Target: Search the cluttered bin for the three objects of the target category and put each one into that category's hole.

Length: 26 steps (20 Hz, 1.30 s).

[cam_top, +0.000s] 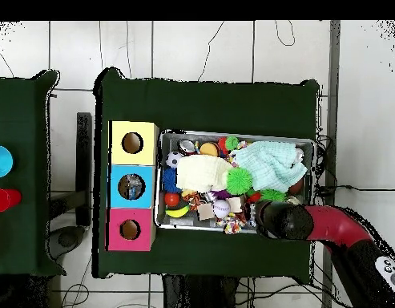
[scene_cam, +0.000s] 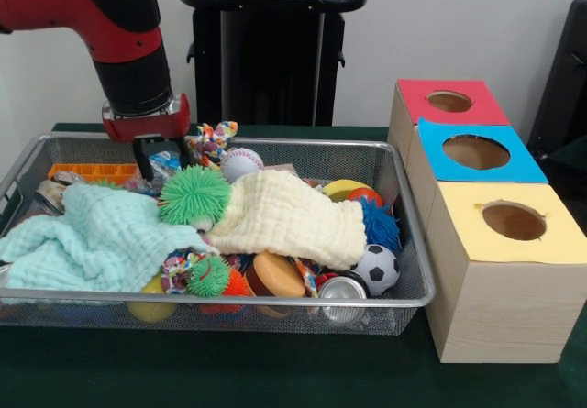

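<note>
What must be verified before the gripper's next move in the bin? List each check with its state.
1. Gripper is down inside the bin, at its far side: ok.
2. Grasp state: cannot tell; fingers sit low in clutter.
3. A clear bottle at the gripper: cannot tell; only bluish see-through plastic shows.
4. Blue-panelled hole unobstructed from above: ok.
5. Other bottles located: not ok; the mint cloth and yellow cloth cover much.

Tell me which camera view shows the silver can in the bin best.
The front view. There the silver can lies at the bin's near rim beside the soccer ball, its top and pull tab facing the camera. In the overhead view it is only a small grey-white spot near the yellow-panelled box.
</note>
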{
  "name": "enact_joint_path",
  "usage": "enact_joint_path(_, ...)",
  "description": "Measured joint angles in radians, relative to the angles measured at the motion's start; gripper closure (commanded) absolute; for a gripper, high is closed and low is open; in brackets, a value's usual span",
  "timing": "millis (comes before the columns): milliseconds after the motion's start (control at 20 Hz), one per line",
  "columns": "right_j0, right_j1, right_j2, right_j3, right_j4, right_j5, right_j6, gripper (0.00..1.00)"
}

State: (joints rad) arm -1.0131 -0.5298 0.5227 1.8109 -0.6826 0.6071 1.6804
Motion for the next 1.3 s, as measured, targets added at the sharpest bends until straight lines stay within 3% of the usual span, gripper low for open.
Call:
enact_joint_path(350, 0.025, 0.001, -0.056, -0.014, -0.015, -0.050, 0.000, 0.00)
enact_joint_path(650, 0.069, -0.018, -0.097, -0.022, -0.018, -0.050, 0.000, 0.00)
enact_joint_path(1300, 0.093, -0.049, -0.141, -0.023, 0.002, -0.036, 0.000, 0.00)
